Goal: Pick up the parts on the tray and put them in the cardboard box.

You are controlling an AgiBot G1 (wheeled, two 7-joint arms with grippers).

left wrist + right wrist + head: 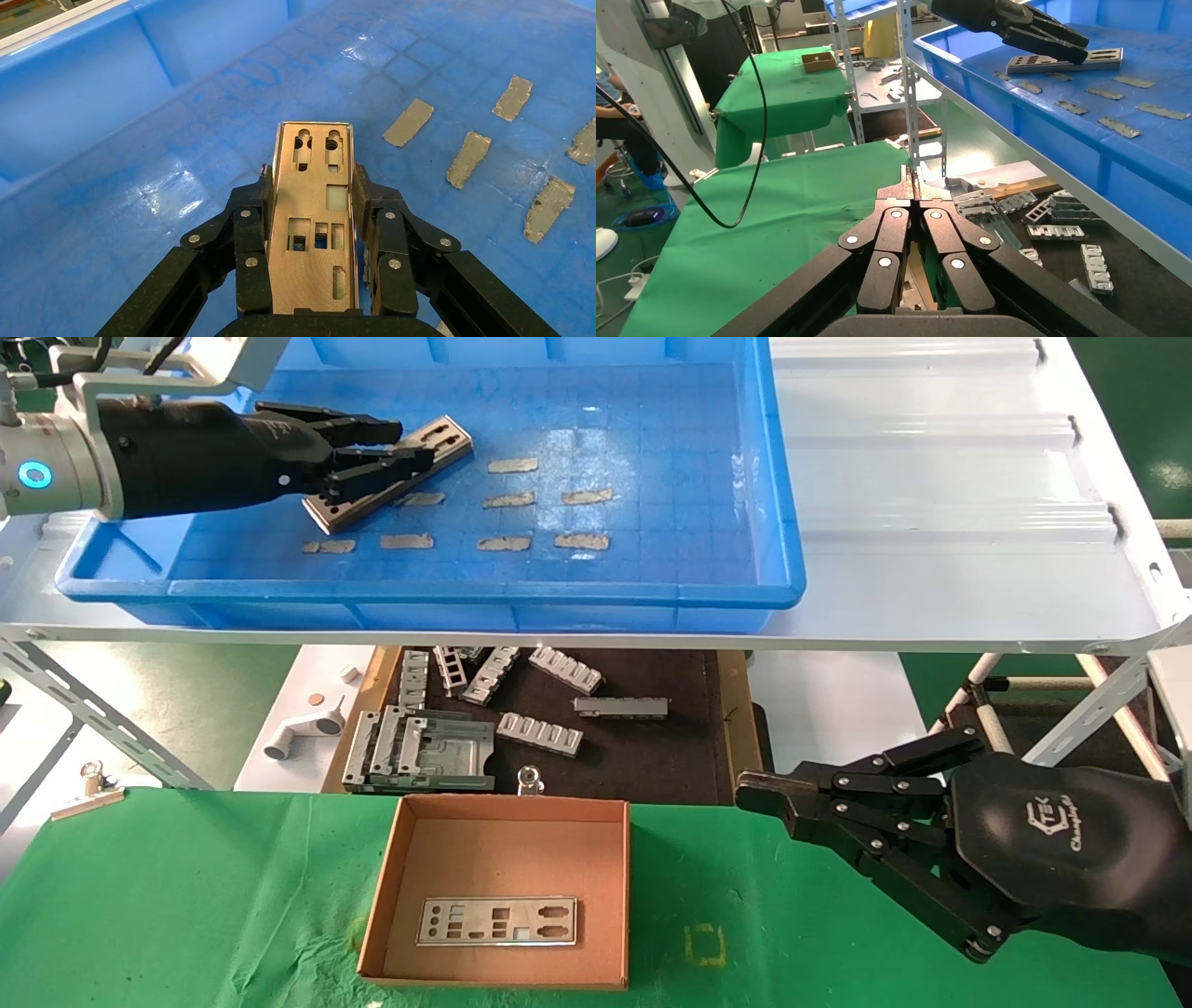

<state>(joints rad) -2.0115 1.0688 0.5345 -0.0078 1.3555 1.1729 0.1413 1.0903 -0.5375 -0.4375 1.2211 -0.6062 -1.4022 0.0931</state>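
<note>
The bright-blue tray sits on a white shelf at the back. My left gripper is inside its left part, shut on a silver plate by the long edges. The left wrist view shows the plate between the two fingers, above the tray floor. The cardboard box stands on the green cloth in front, with one plate lying flat in it. My right gripper hovers shut and empty to the right of the box. The right wrist view shows its closed fingertips.
Several grey tape scraps lie on the tray floor. Below the shelf a dark mat holds ribbed grey brackets. A white fitting and a clip lie at the left. A yellow square mark is on the cloth.
</note>
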